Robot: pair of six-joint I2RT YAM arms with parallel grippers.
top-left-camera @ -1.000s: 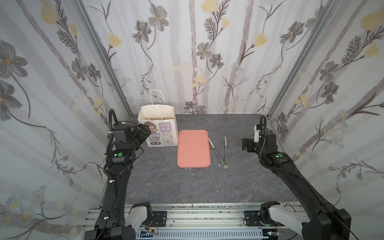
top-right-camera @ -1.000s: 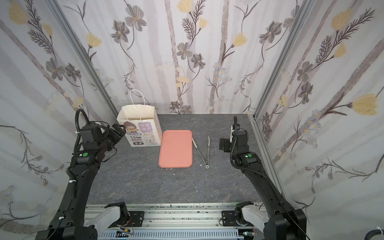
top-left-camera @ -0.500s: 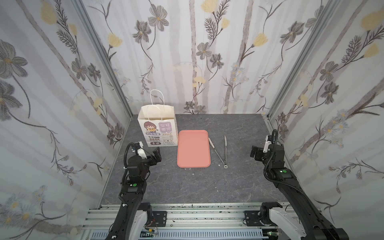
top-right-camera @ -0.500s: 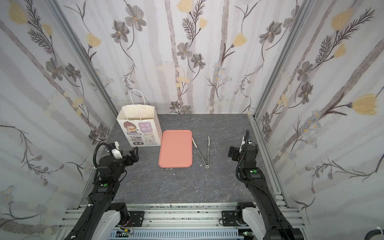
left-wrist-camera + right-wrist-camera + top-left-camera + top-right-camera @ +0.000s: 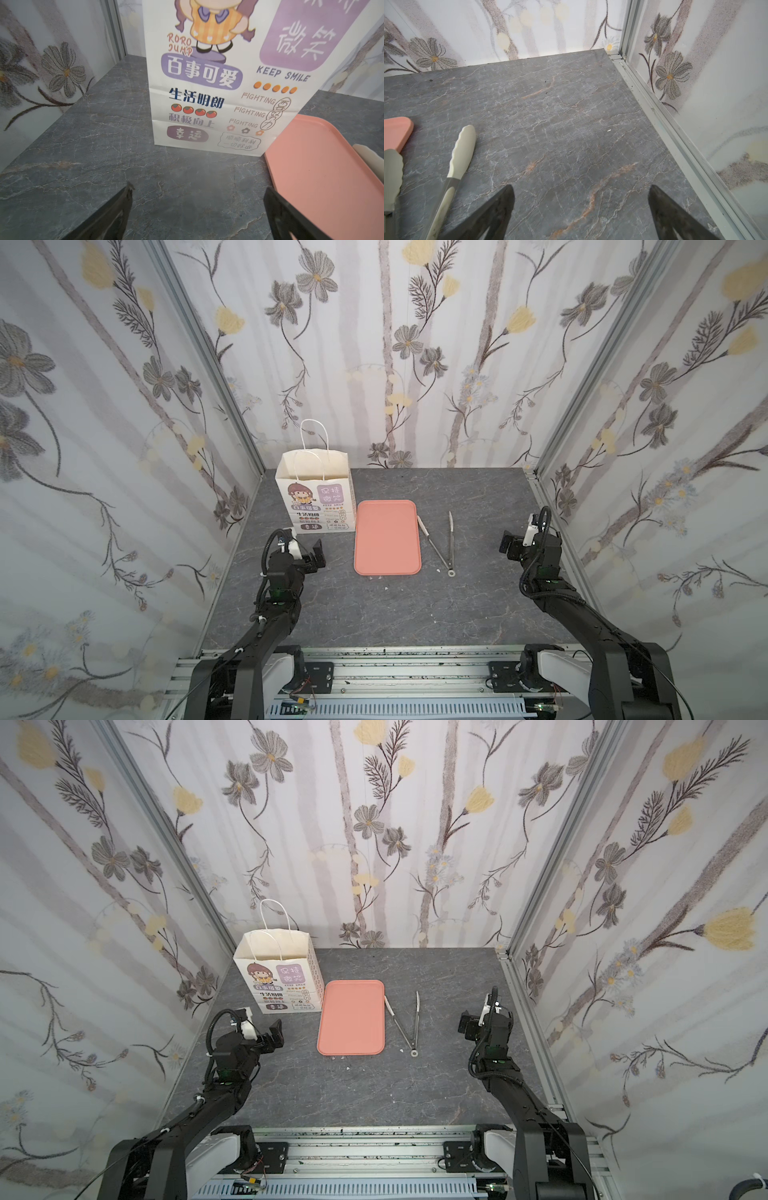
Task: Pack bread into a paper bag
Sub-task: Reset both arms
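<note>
The paper bag (image 5: 318, 493) stands upright left of centre on the tabletop (image 5: 478, 506), just beside the pink tray (image 5: 386, 537), while left gripper (image 5: 318, 556) and right gripper (image 5: 508, 546) both gape wide, holding nothing.

My left arm (image 5: 272, 614) comes in from 7 o'clock and bends low. The left gripper (image 5: 315, 559) sits at about 9 o'clock and faces 12 o'clock. Its fingers (image 5: 116, 212) are spread wide and hold nothing. My right arm (image 5: 582, 614) comes in from 5 o'clock. The right gripper (image 5: 510, 547) sits at 3 o'clock, spread wide too, with nothing in it.
</note>
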